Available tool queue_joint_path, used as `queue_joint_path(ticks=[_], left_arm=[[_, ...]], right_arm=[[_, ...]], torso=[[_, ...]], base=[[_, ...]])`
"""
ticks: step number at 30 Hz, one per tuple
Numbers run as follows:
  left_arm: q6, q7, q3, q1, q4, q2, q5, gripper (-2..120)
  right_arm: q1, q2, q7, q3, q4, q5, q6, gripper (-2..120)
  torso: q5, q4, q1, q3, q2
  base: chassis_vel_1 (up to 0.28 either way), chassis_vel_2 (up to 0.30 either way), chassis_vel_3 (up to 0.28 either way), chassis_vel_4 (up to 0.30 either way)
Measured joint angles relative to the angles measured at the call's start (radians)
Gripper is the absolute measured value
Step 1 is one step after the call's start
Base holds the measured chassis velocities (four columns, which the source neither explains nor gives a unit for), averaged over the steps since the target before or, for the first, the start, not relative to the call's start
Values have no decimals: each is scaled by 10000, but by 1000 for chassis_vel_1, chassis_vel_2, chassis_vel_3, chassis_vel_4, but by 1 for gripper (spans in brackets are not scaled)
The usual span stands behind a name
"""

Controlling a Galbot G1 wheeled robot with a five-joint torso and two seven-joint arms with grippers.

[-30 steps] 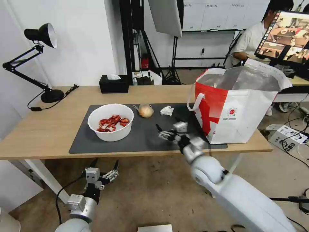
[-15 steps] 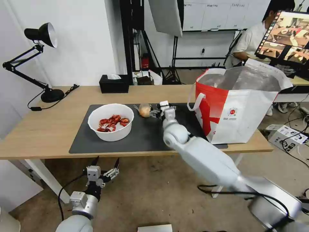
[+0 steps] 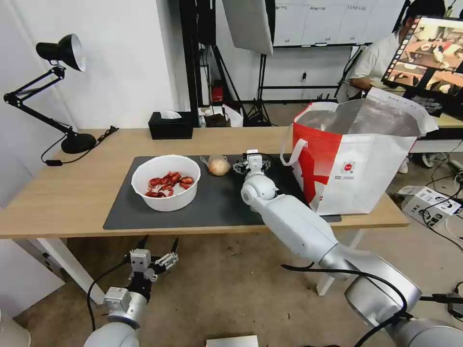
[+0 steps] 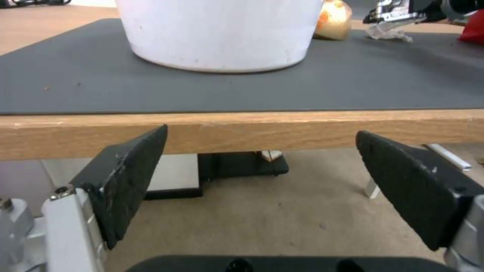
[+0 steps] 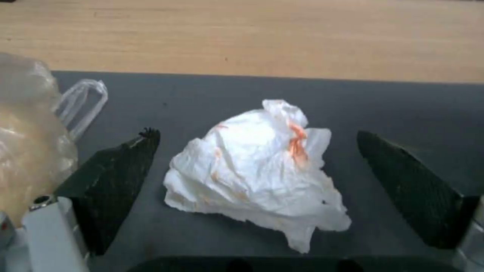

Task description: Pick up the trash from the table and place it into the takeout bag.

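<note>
Closest in, the left gripper (image 3: 156, 253) hangs below the table's (image 3: 58, 193) front edge with its fingers (image 4: 126, 181) spread wide and nothing between them. Just above and beyond it is the wood edge, then the dark grey mat (image 4: 242, 87), and the white bowl (image 4: 219, 34) sits right ahead on the mat, red crayfish shells (image 3: 169, 184) inside.

The right gripper (image 3: 251, 165) is out over the mat, jaws wide open around the crumpled white tissue (image 5: 257, 170), one finger (image 5: 113, 185) on each side. The pads look a bit clear of the paper on both sides, though I can't really tell if they're grazing it. The tissue lies in a wad on the mat with some orange smears on it.

Just beside that gripper, on the side toward the bowl, is the small knotted clear bag (image 3: 218, 165) with the yellowish lump in it, its loop poking toward the tissue. On the other side, the takeout bag (image 3: 357, 159) stands upright with the top open and the foil lining showing.

Past the gripper it's bare mat, then bare wood. Further back on the table there's a black tissue box (image 3: 170, 125).
</note>
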Motion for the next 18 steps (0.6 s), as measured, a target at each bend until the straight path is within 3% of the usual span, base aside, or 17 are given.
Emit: queue_joint_path(ticks=[18], left_arm=[[-3, 17, 82, -38, 45, 135, -24, 100]], right_arm=[[111, 90, -176, 79, -160, 315, -303, 100]], torso=[[0, 1, -1, 0, 0]], base=[[0, 0, 0, 0]])
